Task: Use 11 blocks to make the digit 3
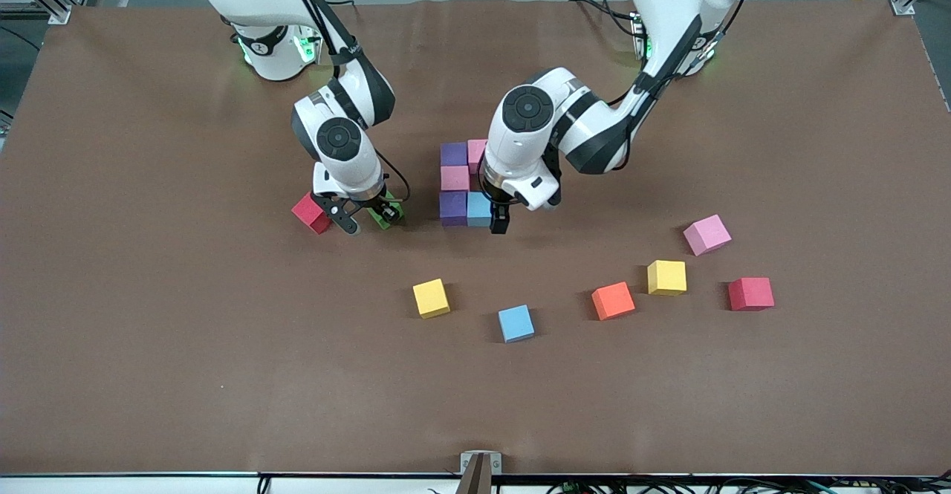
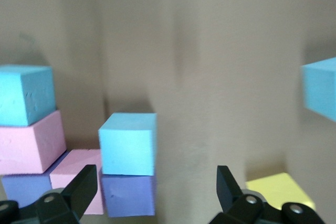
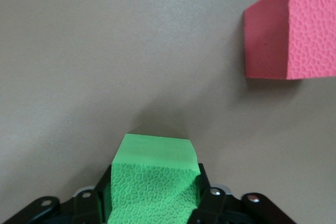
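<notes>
Gripping the green block, my right gripper sits beside a red cube; my left gripper, fingers spread, hovers beside the cluster.

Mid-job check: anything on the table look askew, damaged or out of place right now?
Nothing damaged. The loose pink block toward the left arm's end sits rotated, unlike the squared-up cluster. The right gripper pinches the green block beside a red cube; the left gripper is open by the cluster.
</notes>
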`<act>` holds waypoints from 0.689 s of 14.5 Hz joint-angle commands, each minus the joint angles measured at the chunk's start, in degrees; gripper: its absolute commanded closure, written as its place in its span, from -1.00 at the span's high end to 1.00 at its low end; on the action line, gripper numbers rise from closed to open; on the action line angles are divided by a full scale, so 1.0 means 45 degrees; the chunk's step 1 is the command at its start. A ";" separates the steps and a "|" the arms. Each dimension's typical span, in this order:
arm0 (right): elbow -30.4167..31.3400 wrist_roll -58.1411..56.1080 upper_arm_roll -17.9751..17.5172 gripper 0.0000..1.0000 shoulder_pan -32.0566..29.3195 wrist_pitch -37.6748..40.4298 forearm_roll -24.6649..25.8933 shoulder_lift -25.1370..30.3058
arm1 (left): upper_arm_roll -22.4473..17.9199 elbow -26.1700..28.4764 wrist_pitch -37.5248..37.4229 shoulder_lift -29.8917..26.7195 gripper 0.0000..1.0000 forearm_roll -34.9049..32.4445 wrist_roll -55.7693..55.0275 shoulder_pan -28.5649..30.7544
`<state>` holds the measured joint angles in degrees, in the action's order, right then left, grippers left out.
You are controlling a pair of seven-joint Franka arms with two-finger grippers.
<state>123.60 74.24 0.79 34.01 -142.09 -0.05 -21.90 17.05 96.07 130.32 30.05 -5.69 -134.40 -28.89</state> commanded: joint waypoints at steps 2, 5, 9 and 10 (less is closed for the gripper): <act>-0.0763 -0.1571 -0.0137 -0.99 -0.0040 0.0559 -0.0008 0.0237 | 0.0038 -0.0742 -0.0561 0.0158 1.00 -0.0474 0.2903 0.1259; -0.2149 -0.4066 -0.0137 -0.99 0.0000 0.1708 -0.0008 -0.0094 | 0.0038 -0.0918 -0.0600 0.0197 1.00 -0.0514 0.5793 0.2451; -0.4180 -0.7561 -0.0157 -0.99 -0.0078 0.3175 -0.0027 -0.0699 | 0.0038 -0.1231 -0.0600 0.0685 1.00 -0.0514 0.9897 0.3799; -0.4668 -0.8557 -0.0157 -0.99 -0.0059 0.3429 -0.0085 -0.0913 | 0.0038 -0.1212 -0.0600 0.0724 1.00 -0.0514 1.0776 0.4151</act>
<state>107.85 43.66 0.49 34.23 -129.17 -0.02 -23.00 16.64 92.59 128.85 31.70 -6.84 -92.36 -12.48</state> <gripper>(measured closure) 0.436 0.000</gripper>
